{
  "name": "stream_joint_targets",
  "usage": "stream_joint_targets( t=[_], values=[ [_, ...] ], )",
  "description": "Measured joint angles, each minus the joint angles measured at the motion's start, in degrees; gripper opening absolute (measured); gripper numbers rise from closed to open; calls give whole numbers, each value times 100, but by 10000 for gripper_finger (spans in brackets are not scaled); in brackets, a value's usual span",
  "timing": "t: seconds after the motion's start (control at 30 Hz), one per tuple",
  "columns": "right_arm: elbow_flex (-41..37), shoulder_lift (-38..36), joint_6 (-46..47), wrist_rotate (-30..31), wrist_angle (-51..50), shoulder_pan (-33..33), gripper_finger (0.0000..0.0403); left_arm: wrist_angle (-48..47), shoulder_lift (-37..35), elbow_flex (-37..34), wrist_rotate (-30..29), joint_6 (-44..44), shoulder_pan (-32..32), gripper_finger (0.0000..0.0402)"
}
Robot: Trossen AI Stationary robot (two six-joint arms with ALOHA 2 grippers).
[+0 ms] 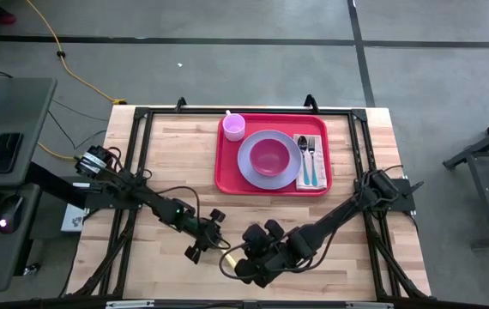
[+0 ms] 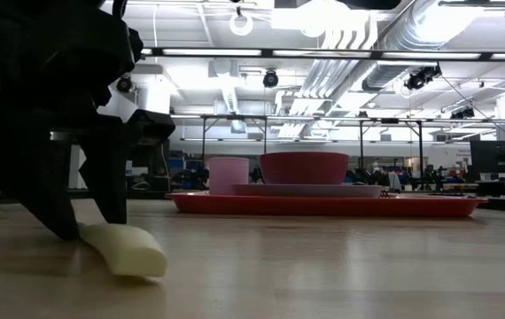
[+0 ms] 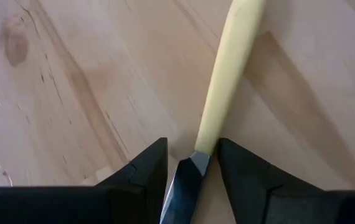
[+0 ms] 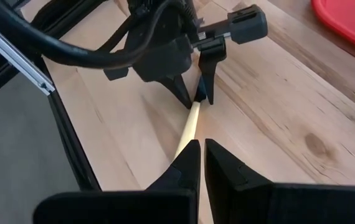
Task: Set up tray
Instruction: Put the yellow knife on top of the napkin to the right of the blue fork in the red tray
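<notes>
Red tray [image 1: 272,184] sits at the far middle of the wooden table [image 1: 176,154], already carrying a lavender plate [image 1: 249,167] with a pink bowl [image 1: 269,157], a pink cup [image 1: 234,126] at its far left corner, and a fork and spoon on a napkin [image 1: 310,176] along its right side. The missing piece looks to be a knife [image 3: 227,74] with a cream handle, lying on bare wood well short of the tray, near the table's front edge. Left gripper [image 3: 193,177] is down over it, fingers [image 3: 143,171] parted either side of the dark blade where it meets the handle; contact on both sides is hard to judge, so probably not yet a firm hold. Right gripper [image 4: 198,163] hangs just beside the handle's other end, fingers pressed together, holding nothing. To do this well: centre the blade between the left fingers, pinch squarely at the blade-handle joint so it cannot pivot, lift clear of the wood, and keep the right arm out of the path. The tray lies well apart from both grippers, beyond them.
</notes>
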Motion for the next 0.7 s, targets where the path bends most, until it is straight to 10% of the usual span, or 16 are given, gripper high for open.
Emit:
stream_joint_targets(
  t=[0.7],
  values=[
    [0,0,100,25,107,-6,0,310,387,4,680,2,105,135]
  ],
)
